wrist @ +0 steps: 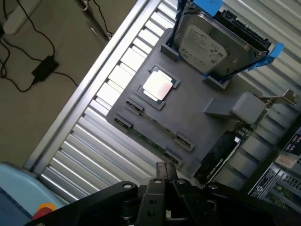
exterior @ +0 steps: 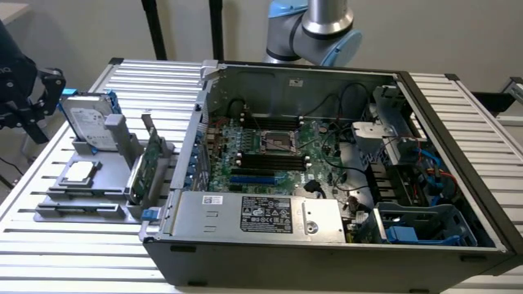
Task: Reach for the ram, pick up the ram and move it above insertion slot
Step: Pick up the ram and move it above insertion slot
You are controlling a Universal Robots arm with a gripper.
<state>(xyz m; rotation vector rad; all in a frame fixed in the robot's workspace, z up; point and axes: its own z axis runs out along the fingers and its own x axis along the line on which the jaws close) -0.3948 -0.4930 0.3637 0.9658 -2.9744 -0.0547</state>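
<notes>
The ram (wrist: 149, 140) is a thin green stick standing on edge in a groove along the front of the grey holder (wrist: 188, 117). In the wrist view my gripper (wrist: 166, 175) hangs just off that front edge, fingers together with nothing between them. In the exterior view the gripper (exterior: 34, 122) sits at the far left, beside the holder (exterior: 61, 211) and above the slatted table. The black memory slots (exterior: 274, 161) lie on the motherboard inside the open computer case, well to the exterior view's right of the gripper.
The holder also carries a silver hard drive with blue rails (wrist: 211, 42), a square processor chip (wrist: 157, 85) and a tall green expansion card (exterior: 146, 168). The case wall (exterior: 184, 165) rises between holder and motherboard. Cables (wrist: 42, 66) lie on the floor beyond the table edge.
</notes>
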